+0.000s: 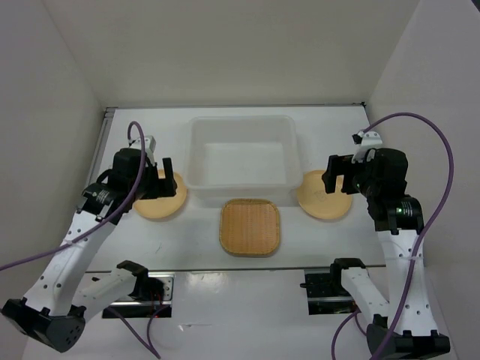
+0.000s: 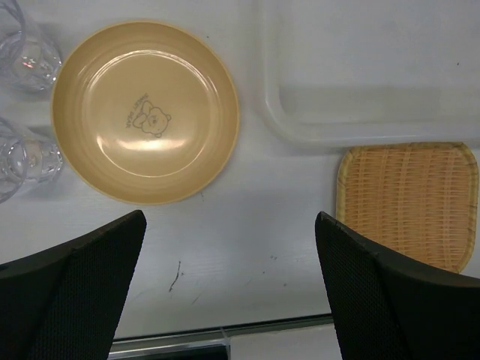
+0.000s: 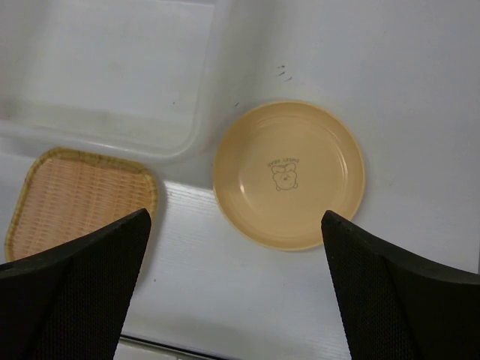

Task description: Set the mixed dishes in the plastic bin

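The plastic bin is sitting at the back middle of the white table, its far rim lying close to the back wall. White side walls are closing in the table on the left and right. Bare table is running along the near edge in front of the dishes, and open strips are showing between each plate and its side wall.

The left gripper is hovering above the table with jaws spread wide, holding nothing. Its fingers are framing the bare surface just in front of the left plate. The right gripper is hanging the same way, jaws wide and gripping nothing, above the right plate.

Counting:
- **Plates:** two round tan-yellow ones are lying flat, one on each side of the bin near its front corners, each apart from it.
- **Tray:** one woven tray is lying flat in front of the bin's front rim, just beside it, between the two plates.
- **Cups:** two clear cups, and, are standing just left of the left plate. They are showing only in the left wrist view and are cut off by the frame edge.
- **Bin:** one.

All five dishes are resting on the table outside the bin.
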`<state>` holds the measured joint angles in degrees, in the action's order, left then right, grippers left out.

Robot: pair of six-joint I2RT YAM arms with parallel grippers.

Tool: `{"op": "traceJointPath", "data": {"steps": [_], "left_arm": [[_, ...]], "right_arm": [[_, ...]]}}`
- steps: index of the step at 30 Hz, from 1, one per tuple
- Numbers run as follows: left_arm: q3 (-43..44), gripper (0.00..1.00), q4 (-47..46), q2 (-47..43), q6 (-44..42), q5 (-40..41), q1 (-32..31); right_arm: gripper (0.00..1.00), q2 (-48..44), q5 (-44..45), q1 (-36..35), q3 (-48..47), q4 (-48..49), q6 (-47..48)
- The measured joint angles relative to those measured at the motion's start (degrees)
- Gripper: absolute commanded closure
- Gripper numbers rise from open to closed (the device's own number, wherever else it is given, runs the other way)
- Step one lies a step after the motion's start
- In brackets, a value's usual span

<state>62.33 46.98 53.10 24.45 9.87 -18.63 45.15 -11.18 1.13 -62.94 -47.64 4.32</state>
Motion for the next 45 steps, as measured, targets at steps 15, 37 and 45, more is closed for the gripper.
{"op": "traceJointPath", "data": {"steps": [15, 37, 45], "left_arm": [[-10.97, 0.0, -12.09, 5.22, 1.7, -18.03, -1.57], [-14.16, 0.0, -23.34, 12.61, 9.03, -20.7, -6.23], [-15.67, 0.0, -23.02, 9.05, 9.01, -20.39, -6.23]], "right_arm": [[0.01, 0.79, -4.55, 0.42, 0.39, 0.02, 1.18], [1.0, 4.52, -9.68, 2.01, 0.13, -0.39, 12.28], [1.0, 12.94, 1.07, -15.58, 1.73, -0.63, 32.22]]}}
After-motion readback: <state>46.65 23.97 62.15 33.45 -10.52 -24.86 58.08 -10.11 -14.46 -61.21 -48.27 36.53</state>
